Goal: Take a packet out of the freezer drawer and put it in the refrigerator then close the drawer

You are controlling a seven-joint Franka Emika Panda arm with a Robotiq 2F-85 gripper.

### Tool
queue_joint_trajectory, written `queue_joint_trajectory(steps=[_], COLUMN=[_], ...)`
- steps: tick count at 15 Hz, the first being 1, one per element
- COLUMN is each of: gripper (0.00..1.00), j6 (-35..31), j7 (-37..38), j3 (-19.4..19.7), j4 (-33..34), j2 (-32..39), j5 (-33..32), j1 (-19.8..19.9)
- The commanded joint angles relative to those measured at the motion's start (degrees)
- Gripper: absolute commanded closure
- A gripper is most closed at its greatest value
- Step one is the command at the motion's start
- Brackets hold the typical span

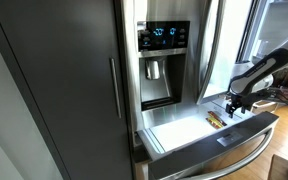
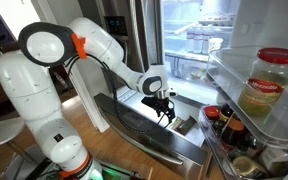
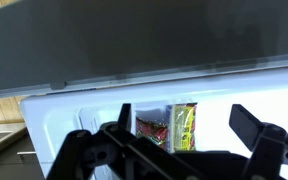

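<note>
Packet: a yellow-green printed packet (image 3: 185, 127) lies flat on the drawer's white floor, just beside a red-patterned packet (image 3: 149, 128). Whether the two touch cannot be told.
Freezer drawer: the wide stainless-steel pull-out freezer drawer (image 1: 179, 130) with the curved bar handle stands pulled out, its bright white interior lit. Both packets sit toward the end where the arm is.
Gripper: the black two-finger gripper (image 2: 164, 106) hangs just above the packets, pointing down. Its jaws are spread wide and hold nothing.
Refrigerator: the tall stainless-steel French-door refrigerator (image 1: 164, 40) with a blue-lit dispenser panel rises directly above the drawer. One door is swung open, showing lit shelves and a red-lidded glass jar (image 2: 267, 82) in the door rack.
Cabinet: a dark grey cabinet panel (image 1: 64, 80) flanks the fridge and plays no part.
Step in hand: judged to be the reach for a packet — nothing is lifted yet.
Doing it well: centre the fingers over the yellow-green packet alone and descend straight. Close across its narrow width and lift clear of the drawer wall before swinging toward the shelves.
Risk: a flat packet may slide on the smooth floor — or both may get pinched together.
</note>
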State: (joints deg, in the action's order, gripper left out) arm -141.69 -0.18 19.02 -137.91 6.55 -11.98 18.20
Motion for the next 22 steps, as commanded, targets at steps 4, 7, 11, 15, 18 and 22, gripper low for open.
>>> queue_joint_trajectory(steps=[4, 7, 11, 15, 18, 22], gripper=[0.00, 0.00, 0.00, 0.00, 0.00, 0.00], j6=[-3.18, -6.07, -7.52, -7.68, -7.75, -8.28], j7=[-2.72, -2.16, -4.05, -5.40, -8.29, -12.36], j3=[-1.71, -1.61, -2.20, -2.49, -4.12, -6.53], j4=[6.50, 10.43, 15.33, 19.80, 22.26, 24.89], j2=[8.46, 14.01, 20.26, 26.08, 29.20, 32.63], j5=[0.62, -0.03, 1.45, 1.93, 3.89, 6.92], j1=[-0.65, -0.69, 0.59, 2.07, 4.48, 7.32])
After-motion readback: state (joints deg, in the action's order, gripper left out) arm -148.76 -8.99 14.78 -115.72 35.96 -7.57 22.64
